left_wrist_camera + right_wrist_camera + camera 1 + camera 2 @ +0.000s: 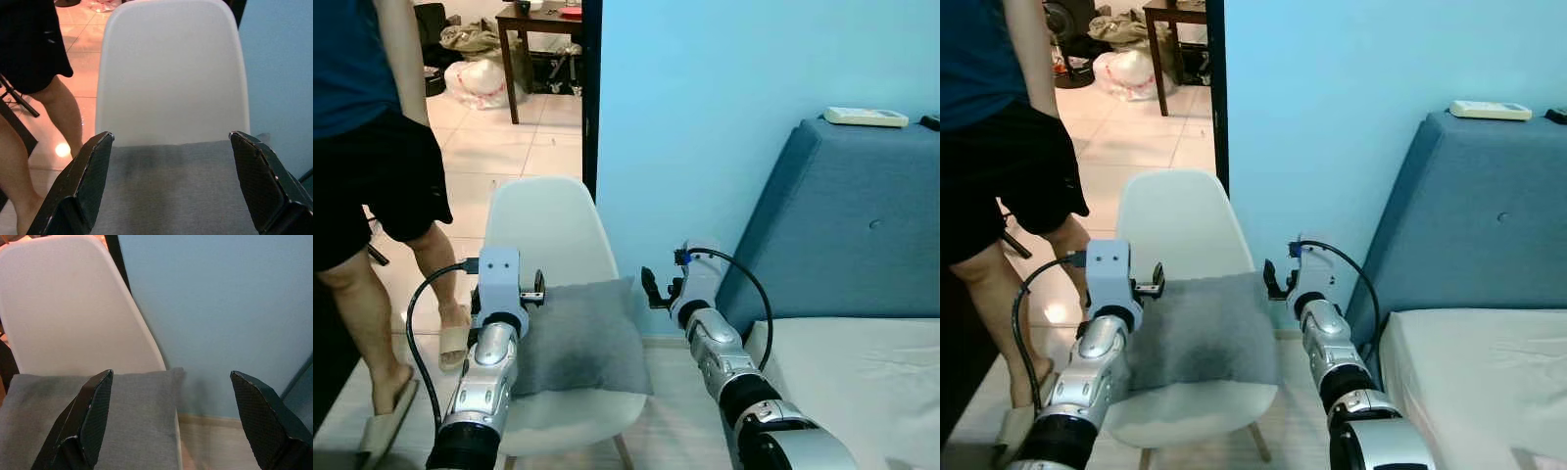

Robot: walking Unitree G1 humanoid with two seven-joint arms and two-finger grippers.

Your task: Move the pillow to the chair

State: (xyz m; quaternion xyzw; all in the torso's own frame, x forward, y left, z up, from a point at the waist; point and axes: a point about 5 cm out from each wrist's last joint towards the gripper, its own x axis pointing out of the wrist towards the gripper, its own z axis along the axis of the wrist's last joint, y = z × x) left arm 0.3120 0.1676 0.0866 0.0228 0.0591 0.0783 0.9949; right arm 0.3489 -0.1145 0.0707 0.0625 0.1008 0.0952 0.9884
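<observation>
Item: flat grey fabric pillow, square, woven cover. Location: it lies on the seat of the white moulded plastic chair, its far edge against the foot of the backrest, its right corner overhanging the seat rim toward the light blue wall. I judge the move as good as done.

Handling, my judgement: light, soft, limp; it will sag and fold if I lift it by one corner. The cloth is not slippery and nothing about it is fragile. Best hold is a pinch on each side edge, both claws together, or a deep bite on one edge where the filling bunches.

Left claw: fingers spread wide, holding nothing, poised over the pillow's near left part; the left wrist view looks between the fingers at grey cloth and the chair back.

Right claw: fingers likewise spread and empty, hovering at the pillow's right corner, near the wall.

Surroundings: a blue upholstered sofa bed on my right with a white remote control on top of its backrest; a person in dark shorts and sandals standing left of the chair on the tiled floor; a dark wooden table through the doorway.
</observation>
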